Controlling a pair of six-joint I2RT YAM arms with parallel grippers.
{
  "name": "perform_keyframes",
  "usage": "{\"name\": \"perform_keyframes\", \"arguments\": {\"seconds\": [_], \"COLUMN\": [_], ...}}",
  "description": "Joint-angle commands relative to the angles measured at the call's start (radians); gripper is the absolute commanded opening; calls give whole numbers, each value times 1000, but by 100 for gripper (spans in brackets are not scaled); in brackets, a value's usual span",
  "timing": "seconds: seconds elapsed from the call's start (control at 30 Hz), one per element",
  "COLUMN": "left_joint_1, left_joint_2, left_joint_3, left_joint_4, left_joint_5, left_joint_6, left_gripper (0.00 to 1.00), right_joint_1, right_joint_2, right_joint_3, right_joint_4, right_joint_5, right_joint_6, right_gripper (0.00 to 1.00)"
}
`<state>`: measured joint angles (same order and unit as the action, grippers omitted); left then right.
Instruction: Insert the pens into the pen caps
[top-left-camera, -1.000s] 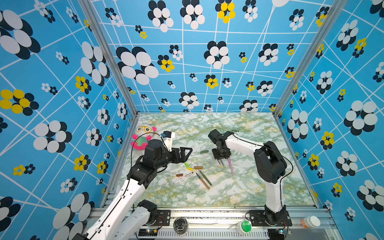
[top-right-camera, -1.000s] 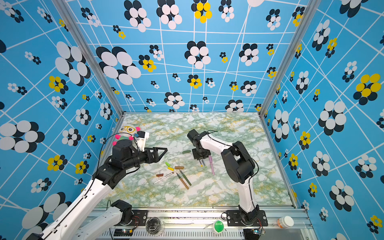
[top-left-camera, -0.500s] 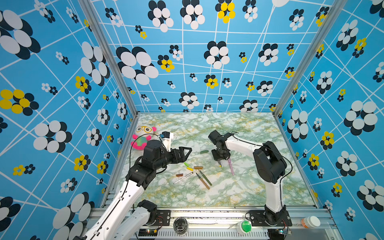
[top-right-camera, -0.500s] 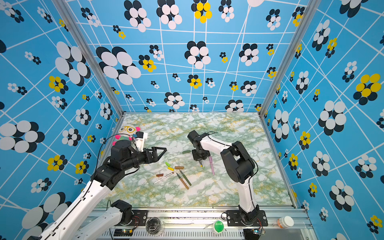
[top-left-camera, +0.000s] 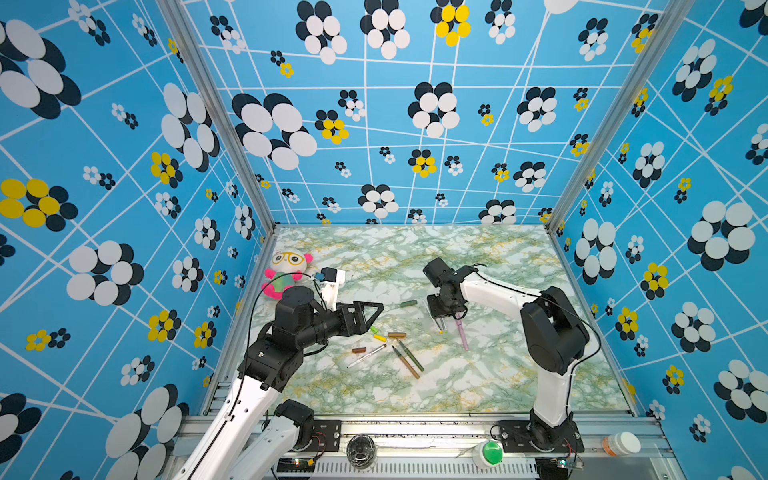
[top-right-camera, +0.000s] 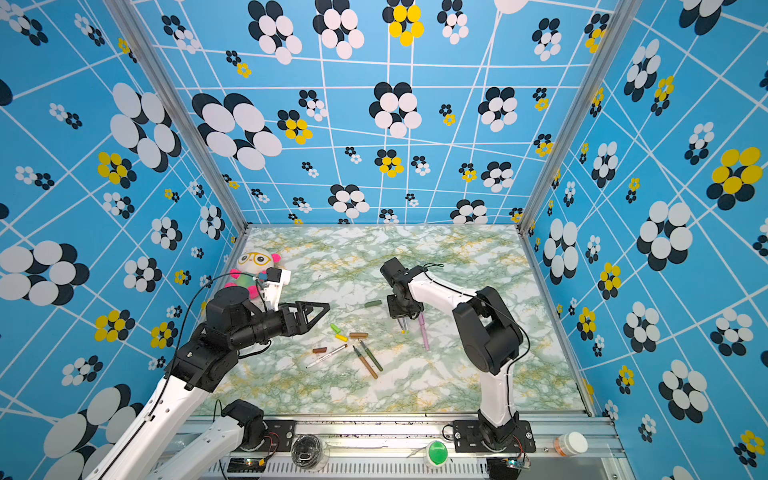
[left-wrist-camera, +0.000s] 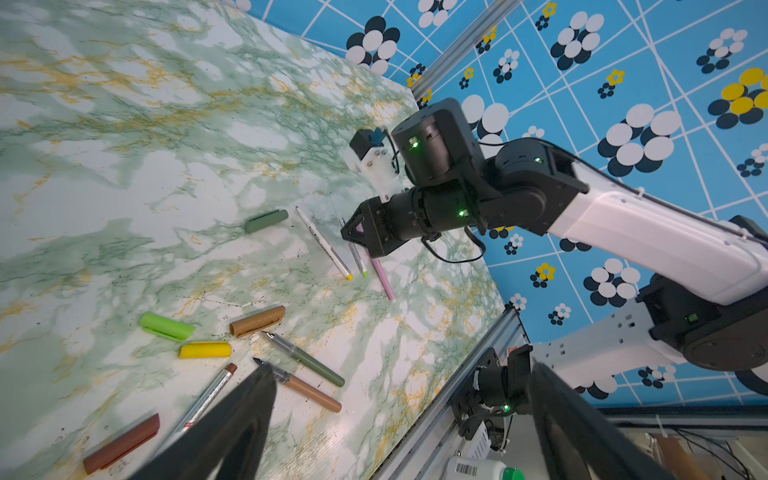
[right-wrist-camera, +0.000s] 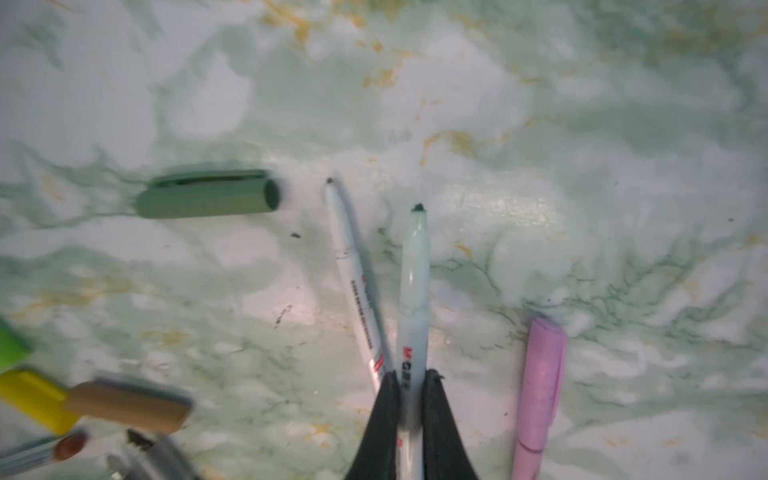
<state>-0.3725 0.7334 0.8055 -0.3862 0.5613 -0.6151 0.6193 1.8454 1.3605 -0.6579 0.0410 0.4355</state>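
While the left gripper (left-wrist-camera: 401, 370) hangs spread wide, the right gripper (right-wrist-camera: 411, 380) pinches a white pen (right-wrist-camera: 413, 282)

A desk (top-left-camera: 478, 386) with a green-and-white marbled top veined in yellow forms the floor of the enclosure. Blue walls (top-left-camera: 374, 124) printed with white lines and black, white and yellow flowers stand on three sides, joined at the far corners by aluminium posts (top-left-camera: 224, 124). In both top views a plush toy (top-left-camera: 286, 270) with yellow-rimmed glasses and pink ears lies near the desk's left edge. Along the near metal rail (top-left-camera: 415, 428) sit a white bottle with a round green lid (top-left-camera: 491, 452), a white bottle (top-left-camera: 621, 444) with an orange label, and a dark round item (top-left-camera: 360, 449) too unclear to name.
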Motion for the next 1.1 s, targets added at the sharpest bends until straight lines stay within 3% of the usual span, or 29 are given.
{"name": "perform_keyframes", "arguments": {"seconds": [0.0, 0.1, 0.3, 0.6, 0.77, 1.07], "left_joint_1": [6, 4, 3, 1, -15, -41], "left_joint_2": [-8, 1, 41, 83, 95, 121], "left_joint_3": [7, -12, -46, -125, -147, -145], "left_joint_4": [-1, 23, 93, 217, 277, 286], "left_joint_5": [76, 94, 96, 81, 115, 63], "left_joint_6": [55, 51, 49, 68, 47, 32], "left_gripper": [96, 94, 88, 83, 78, 64], "right_joint_1": [3, 15, 83, 178, 198, 227], "right_joint_2": [-155, -231, -277, -236, -236, -230], "right_joint_3": [-54, -107, -82, 6, -3, -10], "right_joint_4": [138, 243, 335, 411, 472, 549], "right_joint_5": [-126, -223, -292, -379, -390, -440], "right_joint_6": [147, 259, 373, 409, 450, 475], "right_gripper": [5, 5, 4, 4, 4, 5]}}
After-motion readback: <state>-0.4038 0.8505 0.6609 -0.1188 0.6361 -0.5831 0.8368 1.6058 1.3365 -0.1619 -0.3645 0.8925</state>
